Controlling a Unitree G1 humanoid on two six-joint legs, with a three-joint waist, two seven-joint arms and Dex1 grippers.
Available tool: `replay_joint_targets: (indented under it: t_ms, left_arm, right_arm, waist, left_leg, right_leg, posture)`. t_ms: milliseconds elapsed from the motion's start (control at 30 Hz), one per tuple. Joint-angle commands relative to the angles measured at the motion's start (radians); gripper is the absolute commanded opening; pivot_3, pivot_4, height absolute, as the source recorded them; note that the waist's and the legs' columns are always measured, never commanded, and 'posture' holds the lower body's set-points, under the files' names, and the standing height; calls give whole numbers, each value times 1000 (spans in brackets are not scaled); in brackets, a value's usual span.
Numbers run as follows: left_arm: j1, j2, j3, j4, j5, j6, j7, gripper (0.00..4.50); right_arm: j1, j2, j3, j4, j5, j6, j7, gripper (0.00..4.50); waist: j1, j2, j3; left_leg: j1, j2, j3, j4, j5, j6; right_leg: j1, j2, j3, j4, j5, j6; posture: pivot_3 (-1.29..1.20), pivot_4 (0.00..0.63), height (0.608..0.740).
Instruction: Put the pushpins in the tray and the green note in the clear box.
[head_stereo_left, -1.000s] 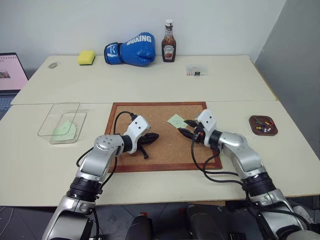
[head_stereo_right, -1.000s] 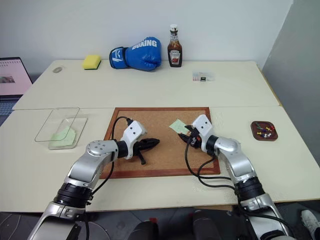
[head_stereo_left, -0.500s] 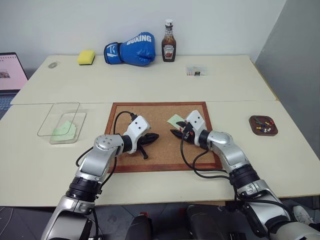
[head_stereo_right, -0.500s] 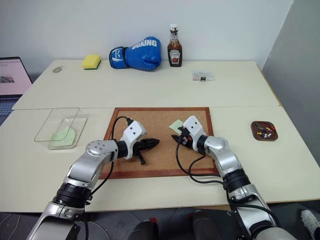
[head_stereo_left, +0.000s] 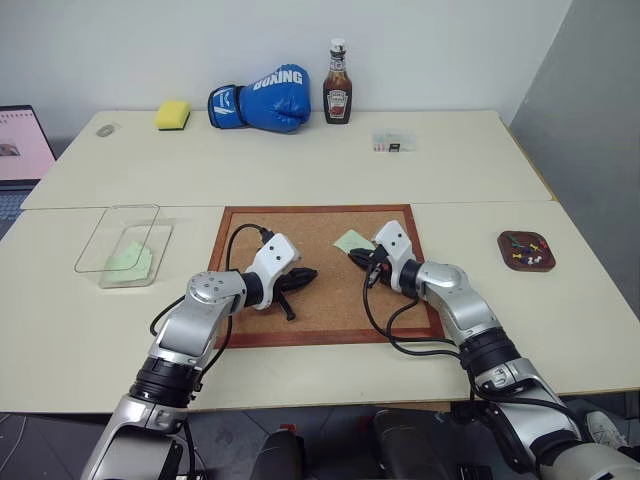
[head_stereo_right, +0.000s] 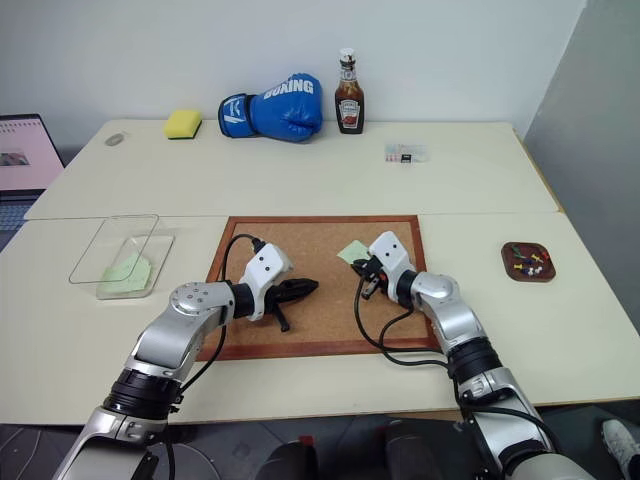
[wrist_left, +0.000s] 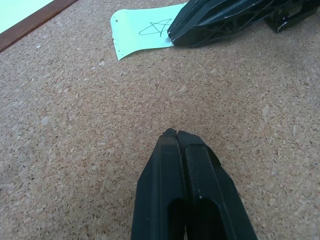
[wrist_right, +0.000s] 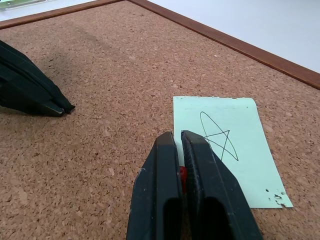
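Two cream tables (head_stereo_left: 300, 160) are sitting pushed together, seam running 9 to 3 o'clock. White wall (head_stereo_left: 200, 40) is standing at 12; grey panel (head_stereo_left: 590, 120) is rising at 2. Laptop (head_stereo_left: 22, 150) is glowing at 10.

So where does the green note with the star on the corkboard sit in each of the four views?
Left eye view: green note at the right claw tips.
Right eye view: note on the corkboard, same spot.
Left wrist view: note beside the right claw.
Right wrist view: note just past the shut fingers.
Shared landmark: the corkboard.
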Motion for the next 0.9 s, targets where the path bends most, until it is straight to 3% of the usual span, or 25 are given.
replay_joint_targets:
  t_ms: [33, 400, 600, 900]
  left_arm:
    - [27, 5, -36, 18, 11, 21, -13, 0]
    - [17, -3, -15, 20, 21, -77, 11, 0]
    - [-59, -37, 68, -26, -38, -174, 29, 1019]
    - [-131, -63, -16, 37, 131, -484, 109, 2784]
  right_arm:
    - [-26, -24, -53, -106, 23, 25, -4, 29]
    - [-20, -73, -117, -360, 83, 214, -21, 29]
    - [-25, -83, -121, -398, 87, 252, -32, 0]
    - [-30, -77, -116, -427, 98, 274, -42, 0]
  waist:
    - [0, 0, 0]
    - [1, 0, 0]
    - [5, 0, 0]
    - [6, 0, 0]
  left_leg:
    - [0, 0, 0, 0, 0, 0]
    - [0, 0, -1, 0, 0, 0]
    - [-2, 0, -1, 1, 0, 0]
    - [-4, 0, -1, 0, 0, 0]
  right_leg:
    - [0, 0, 0, 0, 0, 0]
    - [0, 0, 0, 1, 0, 0]
    - [-1, 0, -1, 0, 0, 0]
    - [-1, 0, -1, -2, 0, 0]
  posture:
    - [0, 150, 740]
    - [0, 150, 740]
    - [0, 150, 740]
    - [0, 150, 740]
